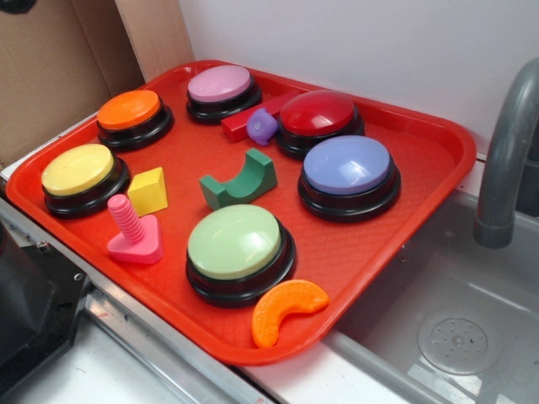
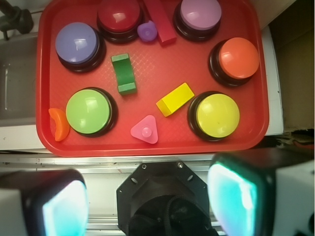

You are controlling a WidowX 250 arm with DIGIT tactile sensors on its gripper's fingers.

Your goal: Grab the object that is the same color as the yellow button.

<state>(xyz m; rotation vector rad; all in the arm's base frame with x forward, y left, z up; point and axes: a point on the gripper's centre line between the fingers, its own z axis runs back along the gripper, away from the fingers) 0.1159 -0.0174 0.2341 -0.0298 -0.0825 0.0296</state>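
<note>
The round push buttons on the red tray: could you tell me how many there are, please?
6. Going by the exterior view: yellow button at left, orange behind it, pink at the back, red beside it, purple at right, green in front. None seems hidden.

Toy kitchen bench — grey faucet [image 1: 505, 160], sink basin [image 1: 455, 337].

Wrist view: gripper [image 2: 147, 196] has two chunky fingers [image 2: 231, 196], pads glowing cyan-white and blurred, dark edges, pale outer shells. Between them sits a black octagonal mount plate with small silver screws and a round black hub below it.
</note>
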